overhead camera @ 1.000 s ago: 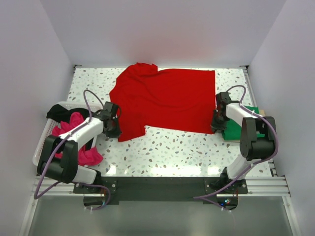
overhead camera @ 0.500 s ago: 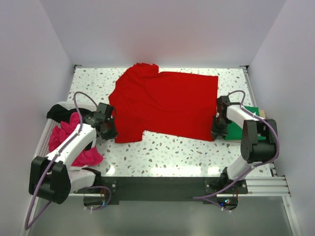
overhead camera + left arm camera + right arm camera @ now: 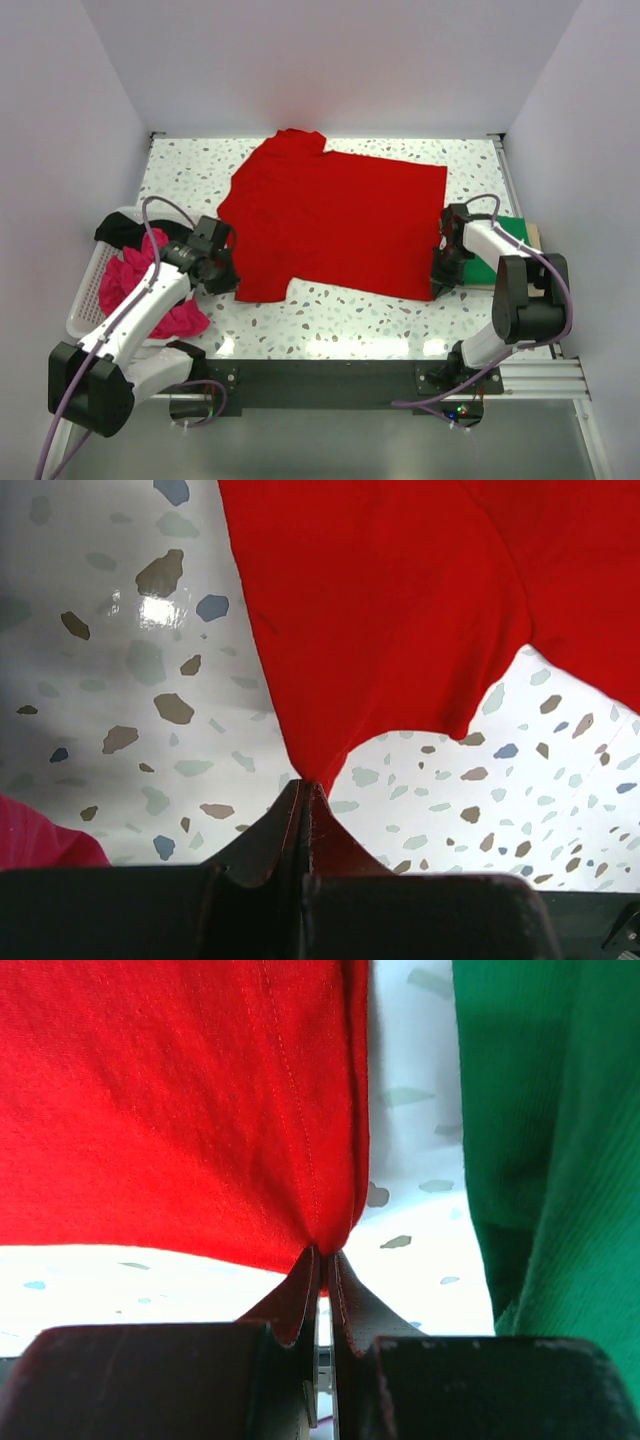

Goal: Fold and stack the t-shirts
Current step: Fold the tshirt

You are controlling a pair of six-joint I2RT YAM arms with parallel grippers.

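Left gripper (image 3: 303, 785): clenching on the near-left corner of the red t-shirt (image 3: 400, 600), with cloth pinched between its closed fingers.
Right gripper (image 3: 322, 1253): gripping the same shirt's near-right corner, jaws closed on it.
Red t-shirt: lying spread across the middle of the speckled table (image 3: 350, 315), stretching between both grippers.
Green t-shirt (image 3: 540, 1140): lying just beside the right gripper, at the table's right edge.
Pink t-shirt (image 3: 125, 280), black t-shirt (image 3: 118, 230): lying crumpled in the white basket (image 3: 82, 300) at left.

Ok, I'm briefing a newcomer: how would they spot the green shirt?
On the table, go to the right edge, just past the right arm. The green t-shirt lies there, beside the spread red t-shirt; it is the only green cloth.
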